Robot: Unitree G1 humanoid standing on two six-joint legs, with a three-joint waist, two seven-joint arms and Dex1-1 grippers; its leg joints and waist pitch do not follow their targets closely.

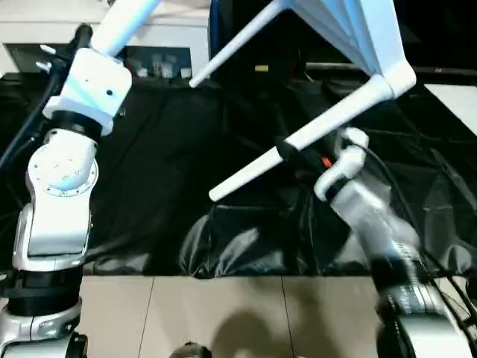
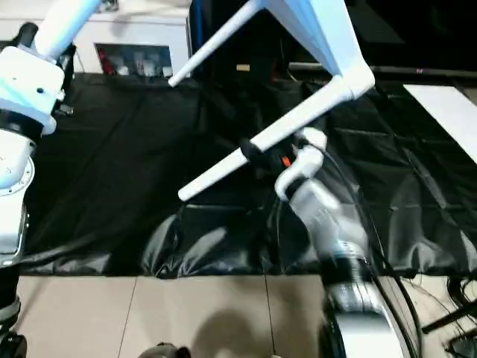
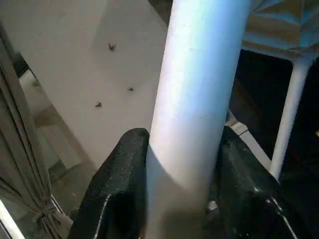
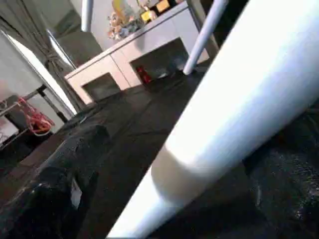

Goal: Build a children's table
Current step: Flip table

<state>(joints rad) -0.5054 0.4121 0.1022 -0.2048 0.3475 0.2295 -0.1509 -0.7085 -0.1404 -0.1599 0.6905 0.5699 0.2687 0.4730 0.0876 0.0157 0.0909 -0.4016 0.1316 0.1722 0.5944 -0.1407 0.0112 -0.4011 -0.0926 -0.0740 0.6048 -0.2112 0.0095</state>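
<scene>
while i watched, i counted four legs on the one children's table (image 1: 350, 30) tilted above the black cloth (image 1: 149, 186). my right gripper (image 1: 287, 153) stood wide around one leg (image 1: 298, 142); my left gripper (image 3: 182, 199) clamped another (image 3: 194, 99).

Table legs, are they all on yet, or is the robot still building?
Four legs show on the children's table, held tilted in the air. The left gripper is clamped on one leg. The right gripper stands open around another leg. The fourth leg is on.
</scene>
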